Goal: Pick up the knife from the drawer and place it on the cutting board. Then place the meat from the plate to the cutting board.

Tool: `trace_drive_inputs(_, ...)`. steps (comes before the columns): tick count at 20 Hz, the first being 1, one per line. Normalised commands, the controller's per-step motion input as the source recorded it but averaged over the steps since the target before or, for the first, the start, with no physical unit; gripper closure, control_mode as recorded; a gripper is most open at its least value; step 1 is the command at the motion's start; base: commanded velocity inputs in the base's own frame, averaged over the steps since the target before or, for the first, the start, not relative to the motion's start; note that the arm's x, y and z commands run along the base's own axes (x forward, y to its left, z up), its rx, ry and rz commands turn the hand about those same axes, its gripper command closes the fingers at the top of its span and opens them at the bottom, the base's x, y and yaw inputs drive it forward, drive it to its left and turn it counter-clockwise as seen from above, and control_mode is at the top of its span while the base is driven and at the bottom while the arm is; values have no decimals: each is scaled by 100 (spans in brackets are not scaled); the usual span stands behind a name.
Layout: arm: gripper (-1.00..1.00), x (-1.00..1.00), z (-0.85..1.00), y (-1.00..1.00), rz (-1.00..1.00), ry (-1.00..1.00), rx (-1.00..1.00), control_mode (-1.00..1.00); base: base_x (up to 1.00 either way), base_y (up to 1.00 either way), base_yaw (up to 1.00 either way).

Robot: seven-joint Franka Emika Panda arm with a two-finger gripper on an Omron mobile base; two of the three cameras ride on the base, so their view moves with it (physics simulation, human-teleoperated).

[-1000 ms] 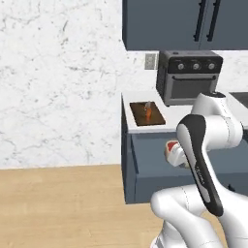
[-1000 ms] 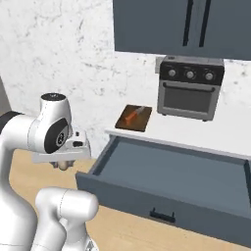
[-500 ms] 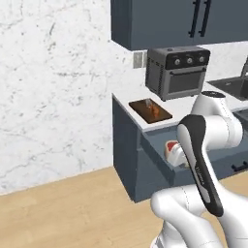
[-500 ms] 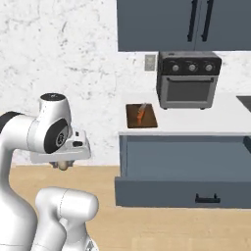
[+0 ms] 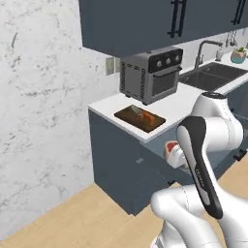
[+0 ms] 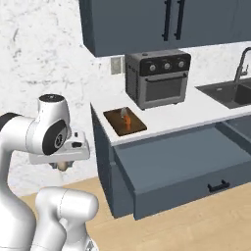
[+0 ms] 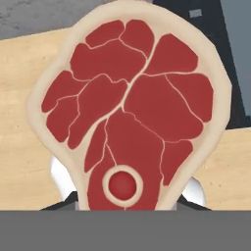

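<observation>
Two-finger gripper point(image 5: 175, 154) hangs low beside the slate-blue cabinets, off the white worktop point(image 6: 196, 110); jaws closed on the raw red meat slab with white fat streaks point(image 7: 130, 110), which covers most of the hand view, wood floor point(image 7: 19, 98) behind it; a bit of the meat also peeks out by the white arm in the left base view; small orange-handled knife point(image 6: 127, 120) lies on the dark-brown wooden cutting board point(image 6: 113, 122), left of the black toaster oven point(image 6: 158, 77); wide slate-blue drawer point(image 6: 186, 166) pulled out below the worktop; steel sink point(image 5: 208, 75) further right.
</observation>
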Motion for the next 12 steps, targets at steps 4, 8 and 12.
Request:
trace_drive_inputs(4,100,0,0,0,0,0,0,100,59,71,-65)
trace_drive_inputs(8,100,0,0,0,0,0,0,100,40,53,-67)
trace_drive_inputs(12,100,0,0,0,0,0,0,100,-6,86,-59)
